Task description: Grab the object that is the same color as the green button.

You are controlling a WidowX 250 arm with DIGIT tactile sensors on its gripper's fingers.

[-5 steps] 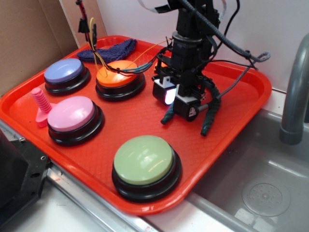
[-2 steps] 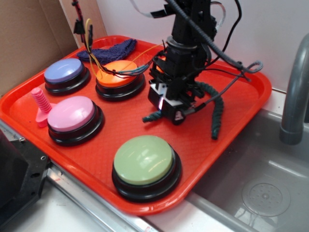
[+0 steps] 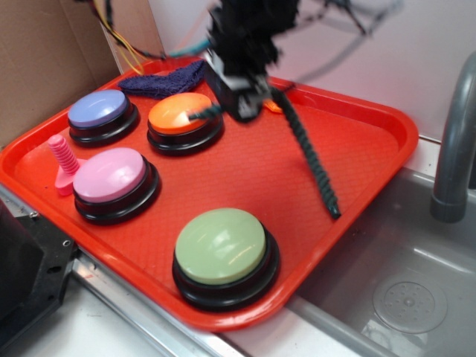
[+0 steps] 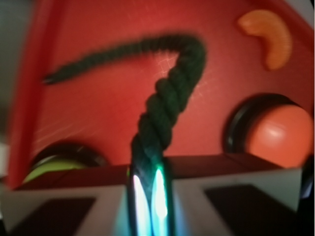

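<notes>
Above four dome buttons, claw (image 3: 239, 93) clamps one green rope (image 3: 312, 160).

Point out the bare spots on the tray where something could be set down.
Bare red tray lies between the green button, the hanging rope and the right rim. The left side is crowded: pink button, purple button, orange button.
</notes>
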